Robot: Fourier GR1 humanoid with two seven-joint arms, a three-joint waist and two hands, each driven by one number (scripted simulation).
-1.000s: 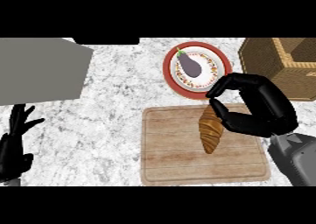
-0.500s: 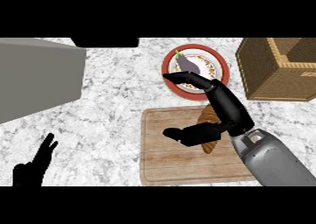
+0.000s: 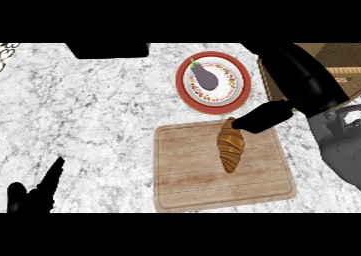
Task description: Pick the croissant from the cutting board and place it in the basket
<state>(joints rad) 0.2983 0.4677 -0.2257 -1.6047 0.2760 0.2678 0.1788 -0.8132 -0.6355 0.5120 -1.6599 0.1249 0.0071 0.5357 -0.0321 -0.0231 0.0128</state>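
At the far left, low in the head view, the robot's left hand [image 3: 37, 192] rests near the bottom edge with its fingers straight and relaxed, holding nothing. Next comes the wooden cutting board [image 3: 187, 185], lying flat on the marble worktop [image 3: 87, 110]. One croissant [image 3: 230, 146] lies on the board's upper middle, its long axis running roughly away from the robot, its far tip touching or just under the thumb of the right hand [image 3: 301, 82]. Beyond the board sits one red-rimmed plate [image 3: 185, 92] carrying a single aubergine [image 3: 206, 78].

The right hand reaches in from the right, thumb pointing at the croissant's far end, fingers spread and closed on nothing; the pastry is not yet grasped. At the upper right only part of the one wicker basket [image 3: 345, 62] shows behind that hand.

The croissant is probably light, flaky and easily crushed, with a crust that may crumble rather than slip. The thick middle looks like the best place to pinch it, across its width, since the tapered tips would likely snap.
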